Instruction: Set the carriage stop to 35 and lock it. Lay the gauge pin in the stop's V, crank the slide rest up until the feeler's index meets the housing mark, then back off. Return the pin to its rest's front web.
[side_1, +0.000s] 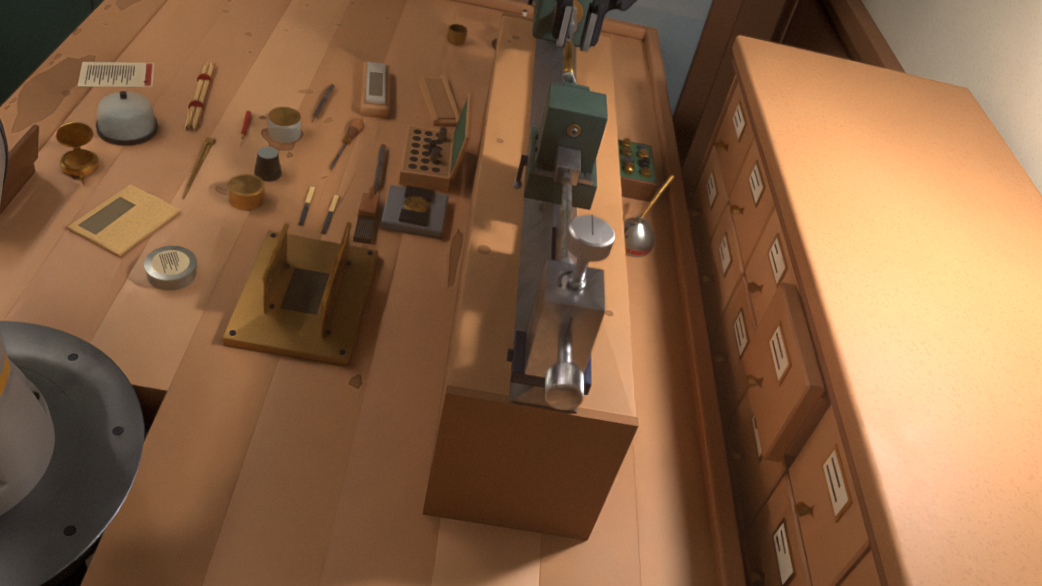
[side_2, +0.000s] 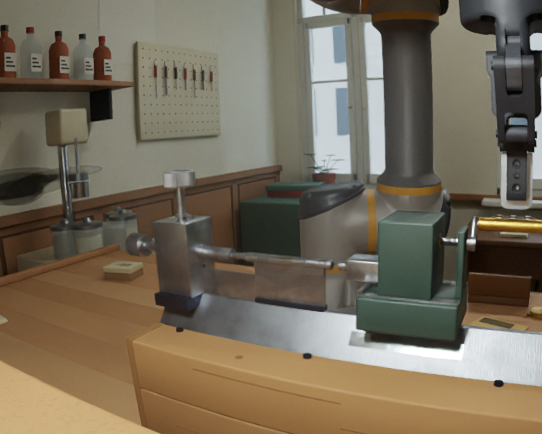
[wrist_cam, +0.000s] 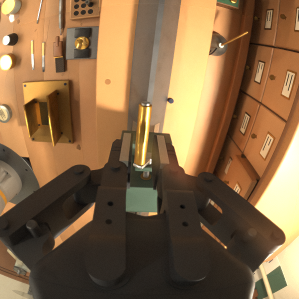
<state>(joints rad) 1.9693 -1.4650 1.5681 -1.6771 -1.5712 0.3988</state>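
Observation:
On the raised wooden plinth, a steel bed carries the green carriage stop (side_1: 570, 143) (side_2: 417, 272) and the steel tailstock with its top knob (side_1: 591, 237) (side_2: 179, 178) and end handwheel (side_1: 565, 385) (side_2: 138, 244). The brass gauge pin (wrist_cam: 142, 134) (side_2: 508, 224) (side_1: 567, 67) lies level at the far end of the stop, one end in the stop's silver V. My gripper (wrist_cam: 143, 152) (side_2: 516, 192) (side_1: 576, 29) is directly above the pin, clear of it, open and empty.
The plinth's far end and the bench's raised rim lie just beyond the gripper. The brass pin rest (side_1: 304, 293) (wrist_cam: 46, 111) sits on the bench left of the plinth, among small tools. An oil can (side_1: 640, 235) stands to the right, by a drawer cabinet (side_1: 772, 350).

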